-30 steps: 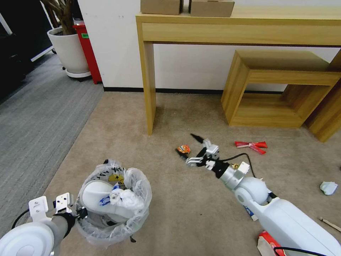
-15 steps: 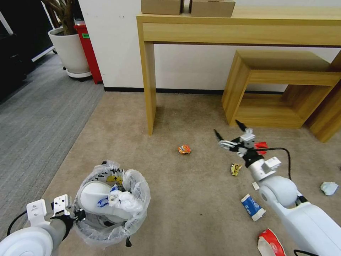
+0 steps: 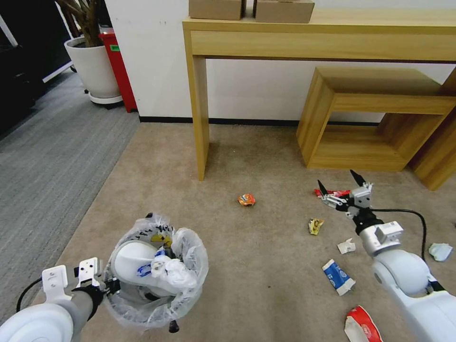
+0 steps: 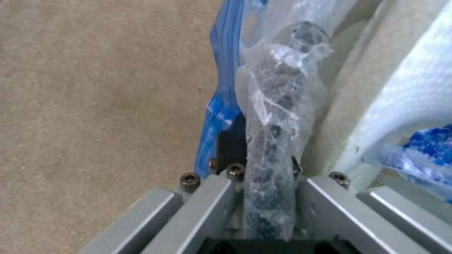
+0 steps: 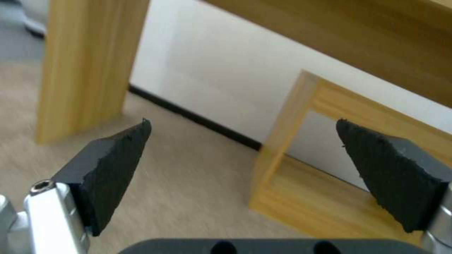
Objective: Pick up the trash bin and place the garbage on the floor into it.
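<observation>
The trash bin (image 3: 156, 273), lined with a crinkly whitish bag, hangs at the lower left and holds a white slipper (image 3: 133, 259) and crumpled paper. My left gripper (image 3: 110, 285) is shut on its rim; the left wrist view shows the bagged rim (image 4: 271, 141) pinched between the jaws of that gripper (image 4: 263, 169). My right gripper (image 3: 339, 186) stands open well above the floor, in front of a red wrapper (image 3: 332, 193) in the head view; in the right wrist view this gripper (image 5: 242, 123) holds nothing. Garbage on the carpet: an orange packet (image 3: 246, 199), a yellow wrapper (image 3: 315, 225), white paper (image 3: 346, 246), a blue carton (image 3: 338, 277).
A red-and-white carton (image 3: 361, 327) lies at the bottom right and a pale crumpled wad (image 3: 439, 251) at the right edge. A wooden desk leg (image 3: 200, 118) and a low wooden shelf (image 3: 375, 118) stand behind. Grey striped carpet (image 3: 47, 156) and a plant pot (image 3: 95, 66) lie to the left.
My right arm has swung from beside the orange packet to the right, ending in front of the red wrapper in the head view, still open. The bin in my left gripper has shifted slightly right.
</observation>
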### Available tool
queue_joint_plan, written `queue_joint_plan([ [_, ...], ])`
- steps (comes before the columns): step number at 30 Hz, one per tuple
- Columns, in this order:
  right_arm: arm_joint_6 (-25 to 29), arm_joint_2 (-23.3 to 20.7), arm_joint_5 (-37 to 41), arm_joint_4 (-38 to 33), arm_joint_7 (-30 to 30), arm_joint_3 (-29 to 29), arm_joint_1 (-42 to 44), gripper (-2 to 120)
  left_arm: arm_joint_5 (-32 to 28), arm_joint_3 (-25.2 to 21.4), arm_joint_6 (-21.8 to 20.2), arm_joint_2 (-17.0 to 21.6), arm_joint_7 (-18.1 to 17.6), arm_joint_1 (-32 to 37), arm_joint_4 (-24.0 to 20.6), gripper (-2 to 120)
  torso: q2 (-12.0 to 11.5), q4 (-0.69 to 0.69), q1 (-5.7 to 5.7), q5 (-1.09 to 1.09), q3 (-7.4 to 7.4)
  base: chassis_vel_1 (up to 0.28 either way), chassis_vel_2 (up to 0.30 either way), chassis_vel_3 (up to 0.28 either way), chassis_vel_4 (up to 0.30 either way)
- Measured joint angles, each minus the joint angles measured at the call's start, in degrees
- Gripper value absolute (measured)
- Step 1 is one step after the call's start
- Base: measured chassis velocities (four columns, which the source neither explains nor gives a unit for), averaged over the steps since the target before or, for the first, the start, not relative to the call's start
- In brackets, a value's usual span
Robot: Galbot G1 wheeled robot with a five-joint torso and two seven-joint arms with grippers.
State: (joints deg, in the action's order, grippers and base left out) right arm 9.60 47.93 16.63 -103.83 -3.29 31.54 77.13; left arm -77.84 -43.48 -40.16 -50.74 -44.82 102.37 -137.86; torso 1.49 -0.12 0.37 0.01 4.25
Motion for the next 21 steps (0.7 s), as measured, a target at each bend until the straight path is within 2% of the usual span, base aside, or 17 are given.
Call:
queue_joint_plan([
  [7,0.14,-3.51,-0.54,2.61,-1.77,2.11,5.87,100,1.55,0.55,-0.62,-0.61,2.0,0.0,-0.06,0,0.0,-0.02,0.0,0.01,0.0,0.0,0.0,0.0,0.0],
  [10,-1.14,-7.07,-1.15,4.76,-1.65,3.49,10.41,100,2.35,0.65,-0.93,-0.55,2.27,0.11,-0.18,0,-0.01,-0.02,0.0,0.0,0.0,0.0,0.0,0.0,0.0],
  [11,-1.14,-7.07,-1.15,4.76,-1.65,3.49,10.41,100,2.35,0.65,-0.93,-0.55,2.27,0.11,-0.18,0,-0.01,-0.02,0.0,0.0,0.0,0.0,0.0,0.0,0.0],
  [12,-2.0,-8.92,0.02,5.33,-2.76,3.24,12.33,100,2.5,0.62,-0.99,-0.4,2.32,0.29,-0.25,0,-0.01,-0.02,0.0,-0.01,0.0,0.0,0.0,0.0,0.0],
  [14,-7.51,-12.5,7.54,4.87,-7.52,2.4,16.42,100,3.21,0.47,-1.0,-0.44,2.42,1.19,-0.41,0,-0.01,-0.01,0.0,0.0,0.0,0.0,0.0,0.0,0.0],
  [15,-7.51,-12.5,7.54,4.87,-7.52,2.4,16.42,100,3.21,0.47,-1.0,-0.44,2.42,1.19,-0.41,0,-0.01,-0.01,0.0,0.0,0.0,0.0,0.0,0.0,0.0],
  [18,-13.86,-14.99,11.27,4.39,-14.71,2.76,21.94,100,4.69,0.51,-1.0,-1.22,2.99,2.08,-0.42,0,-0.01,-0.01,0.0,0.01,0.0,0.0,0.0,0.0,0.0],
  [19,-13.86,-14.99,11.27,4.39,-14.71,2.76,21.94,100,4.69,0.51,-1.0,-1.22,2.99,2.08,-0.42,0,-0.01,-0.01,0.0,0.01,0.0,0.0,0.0,0.0,0.0],
  [21,-17.11,-16.04,11.78,4.32,-19.01,3.98,26.09,100,6.09,0.56,-0.93,-1.3,3.67,2.71,-0.2,0,-0.01,-0.01,0.0,-0.03,0.0,0.0,0.0,0.0,0.0],
])
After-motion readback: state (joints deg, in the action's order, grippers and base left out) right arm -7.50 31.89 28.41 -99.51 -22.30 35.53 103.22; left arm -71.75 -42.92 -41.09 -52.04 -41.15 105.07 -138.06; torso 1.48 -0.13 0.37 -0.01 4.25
